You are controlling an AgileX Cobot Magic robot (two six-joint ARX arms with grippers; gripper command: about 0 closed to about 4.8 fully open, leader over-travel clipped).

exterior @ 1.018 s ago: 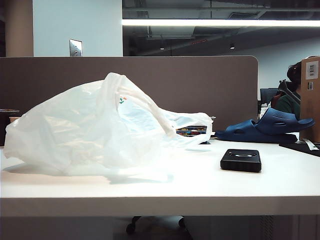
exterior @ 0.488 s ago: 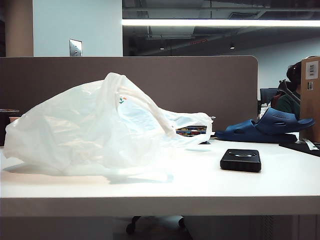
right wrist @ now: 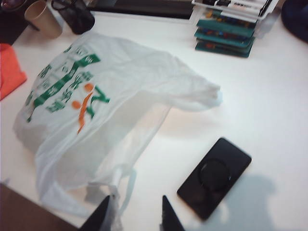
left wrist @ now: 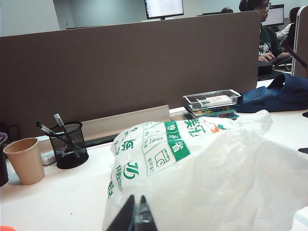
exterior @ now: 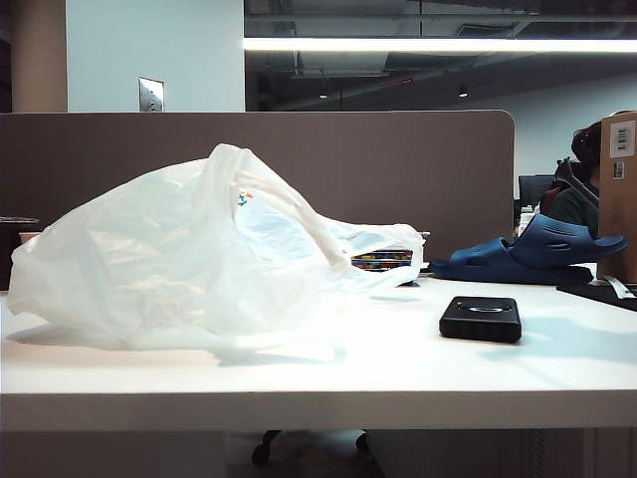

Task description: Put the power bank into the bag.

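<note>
The power bank [right wrist: 214, 177] lies flat on the white table [exterior: 398, 373], well apart from any grip, to the right of the bag [exterior: 199, 259] in the exterior view and just clear of the bag's crumpled mouth. The right gripper [right wrist: 132, 214] hovers above the table with its 2 fingertips spread apart and nothing between them, so it is released, not grasping. In the right wrist view the power bank sits just beside the gripper, off to 1 side of the fingertips rather than under them, and its long axis runs diagonally across the line between the 2 fingers; the bag's loop handles [right wrist: 113, 192] lie near the other fingertip. The left gripper [left wrist: 133, 216] is clenched shut on nothing, parked above the table on the near side of the bag, whose green printing fills its view; from there only a dark edge of the power bank shows, at the right border. The right arm is plainly the nearer 1. The coming move seems to call for a sideways shift over the slab and a wrist turn, so the fingers can straddle its narrow width.
</note>
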